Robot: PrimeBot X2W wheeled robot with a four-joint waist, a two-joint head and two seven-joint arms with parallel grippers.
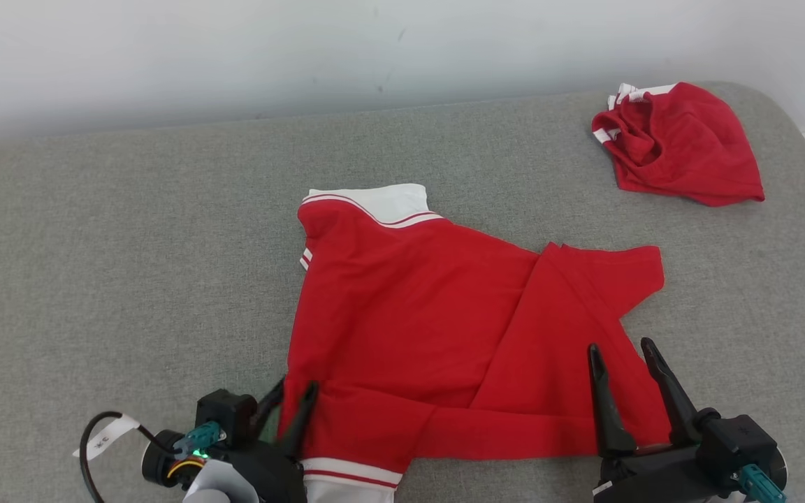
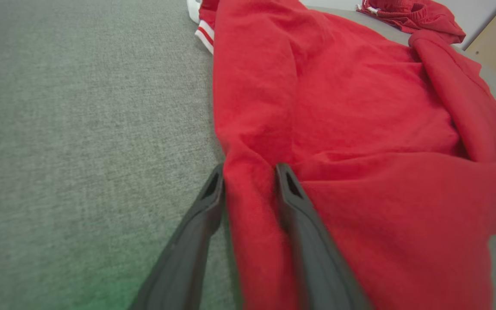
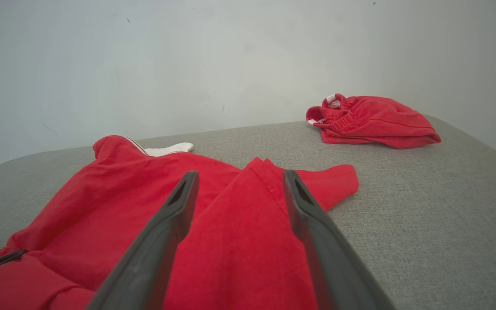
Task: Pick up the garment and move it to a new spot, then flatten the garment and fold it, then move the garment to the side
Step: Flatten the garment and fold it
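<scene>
Both grippers sit nearest in the head view: my left gripper (image 1: 296, 385) has its jaws spread astride the near-left edge of the red garment (image 1: 409, 314). The right gripper (image 1: 619, 347) hangs wide open over its near-right part. Mid-way on the grey woven cushion (image 1: 130, 279), the shirt lies skewed and doubled over on itself, so I judge flattening under way and the move aside undone. Left wrist view: soft knit ridges up between the fingers (image 2: 196, 224), not yet pinched; right wrist view: a stitched hem (image 3: 269, 185) between open jaws, another red bundle (image 3: 373, 122) crumpled far right.

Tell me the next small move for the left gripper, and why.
Probably close the left gripper fully: its fingers straddle a ridge at the edge of the shirt, with the jaws apart, so no grip is made yet. The right gripper stands open over the other side.
</scene>
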